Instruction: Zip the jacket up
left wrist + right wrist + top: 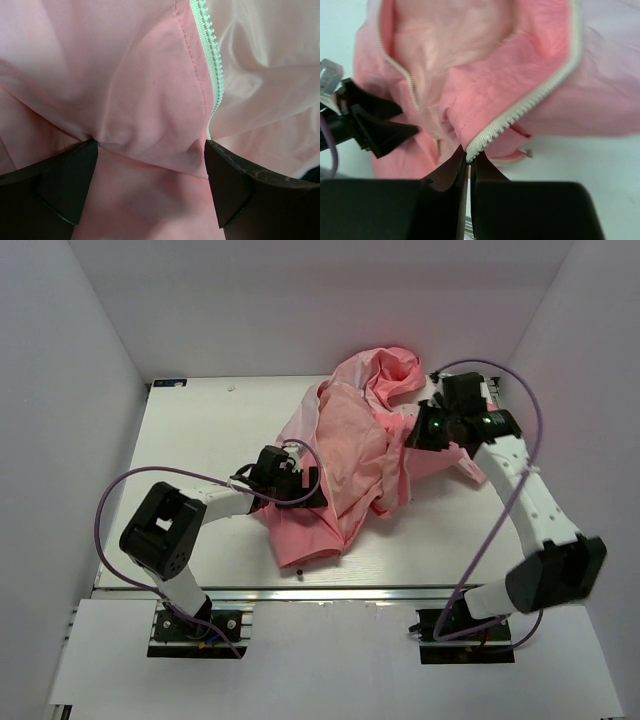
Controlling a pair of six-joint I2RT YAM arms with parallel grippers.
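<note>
1. Top external view: located the jacket (350, 455) heaped and crumpled on the table (200, 430), from table centre toward the far edge, front unjoined.
2. Placed the right gripper (420, 430) over the table's far right and the left gripper (305, 485) near table centre, at the heap's near-left side.
3. Right wrist view: found the right gripper pinched shut partway along one zipper row (530, 102). Traced that row's long axis leading away from the fingertips, up and to the right.
4. Left wrist view: found the left gripper spread wide, fingers resting against fabric on either side of a fold, clamping nothing. Noted the second zipper row (212, 65) just inside the right-hand finger, also running away from the fingertips.
5. Judged: next move depends on the gap between the two rows. Left gripper nearer the unheld row, so best placed to seize it.
6. Could not find the slider in any view.
</note>
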